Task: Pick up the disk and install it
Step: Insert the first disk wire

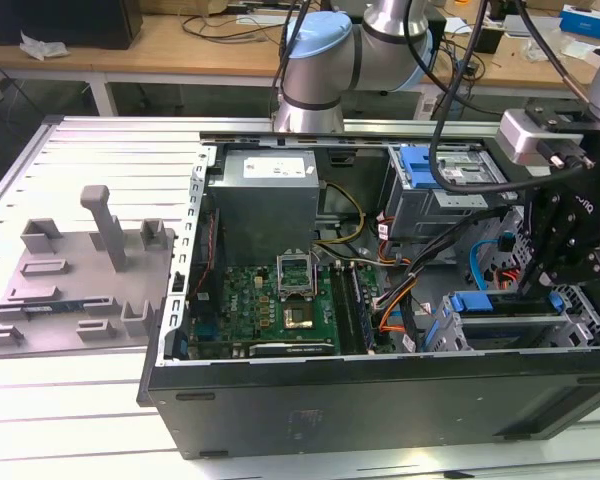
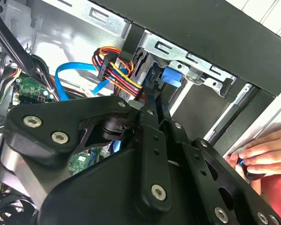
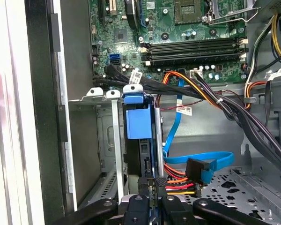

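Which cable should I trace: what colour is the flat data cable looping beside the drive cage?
Bright blue flat data cable, clearest in the first wrist view.

- This looks like a lab or workshop where a robot works on computers.
- An open computer case [image 1: 380, 330] lies on its side on a metal table [image 1: 110, 150] with long grooves.
- Inside the case sits a green circuit board [image 1: 270, 310] with many coloured wires [image 3: 187, 180].
- Just beside the case stands a grey plastic plate [image 1: 75, 285] with upright posts.
- Behind the case a big robot arm [image 1: 320, 60] rises up.
- Behind the arm are wooden desks [image 1: 130, 45] with cables and boxes.
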Controlling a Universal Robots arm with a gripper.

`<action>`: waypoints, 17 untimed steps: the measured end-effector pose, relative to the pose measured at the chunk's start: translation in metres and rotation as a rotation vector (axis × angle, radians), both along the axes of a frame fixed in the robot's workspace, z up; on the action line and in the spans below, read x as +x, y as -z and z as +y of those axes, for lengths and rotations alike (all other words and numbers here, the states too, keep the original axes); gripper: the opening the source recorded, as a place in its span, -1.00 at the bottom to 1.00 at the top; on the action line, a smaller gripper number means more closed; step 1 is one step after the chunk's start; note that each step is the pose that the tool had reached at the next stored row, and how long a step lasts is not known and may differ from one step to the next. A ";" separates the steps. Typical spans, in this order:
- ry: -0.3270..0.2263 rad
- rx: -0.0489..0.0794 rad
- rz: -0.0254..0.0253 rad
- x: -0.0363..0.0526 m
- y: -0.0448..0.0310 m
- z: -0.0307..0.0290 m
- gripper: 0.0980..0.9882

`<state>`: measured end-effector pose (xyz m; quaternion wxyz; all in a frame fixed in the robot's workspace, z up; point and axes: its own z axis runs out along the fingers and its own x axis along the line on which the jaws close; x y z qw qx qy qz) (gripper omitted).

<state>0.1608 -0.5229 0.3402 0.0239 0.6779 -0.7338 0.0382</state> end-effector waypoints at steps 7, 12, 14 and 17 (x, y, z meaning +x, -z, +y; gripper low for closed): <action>0.000 0.000 0.0002 0.0000 0.0030 0.0000 -0.84; 0.000 0.000 0.0001 -0.0002 0.0038 0.0000 -0.41; 0.000 0.000 0.0001 -0.0002 0.0000 0.0000 -0.14; 0.000 0.000 0.0000 -0.0002 -0.0099 0.0002 -0.14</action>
